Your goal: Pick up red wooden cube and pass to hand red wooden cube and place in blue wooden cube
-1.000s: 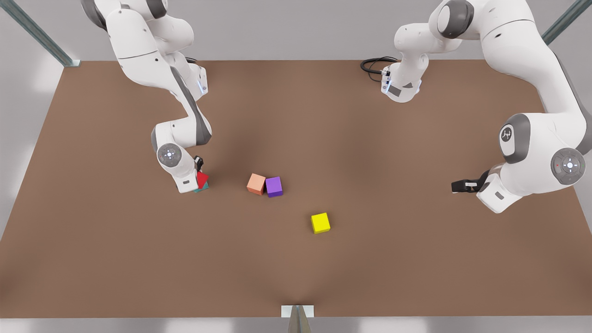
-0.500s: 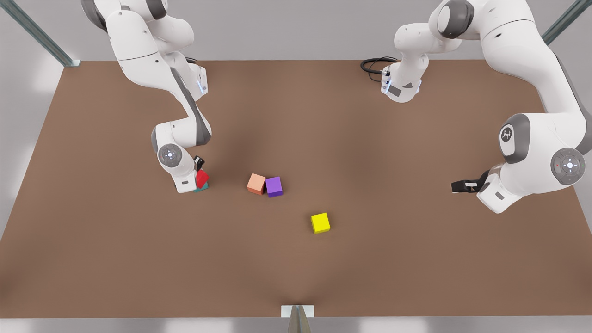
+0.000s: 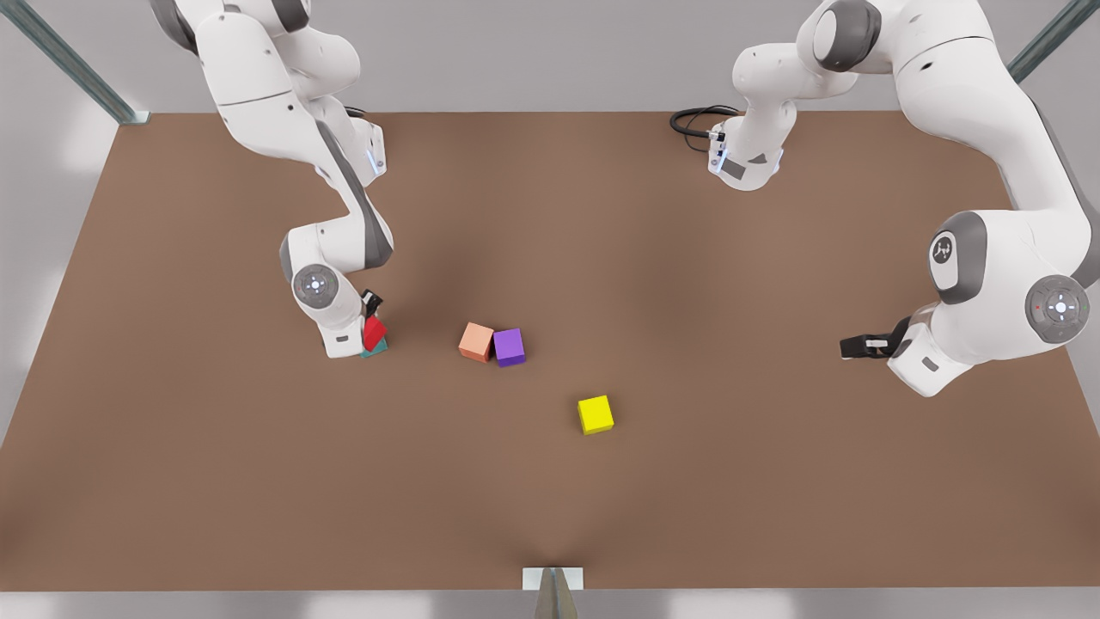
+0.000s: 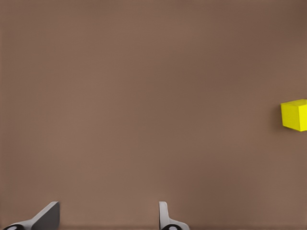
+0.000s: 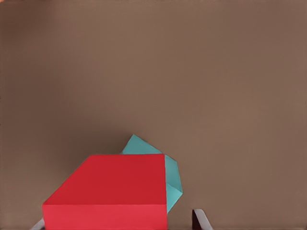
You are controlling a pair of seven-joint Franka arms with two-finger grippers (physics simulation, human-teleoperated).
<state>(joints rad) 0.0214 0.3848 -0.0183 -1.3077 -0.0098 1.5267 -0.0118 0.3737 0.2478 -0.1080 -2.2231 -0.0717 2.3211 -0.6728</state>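
The right gripper (image 3: 371, 320), toward the brown tabletop's (image 3: 687, 481) left edge in the front view, has its fingers open around the small bright red wooden cube (image 3: 375, 332) resting on the teal wooden cube (image 3: 376, 348). The left gripper (image 3: 852, 346) waits near the opposite edge, fingers (image 4: 46, 218) spread and empty, facing a yellow cube (image 4: 294, 115).

Even soft overhead light; faint shadows under arms; renders clean.

No readable text, label, brand, number or sign appears on the cubes, arms or table.
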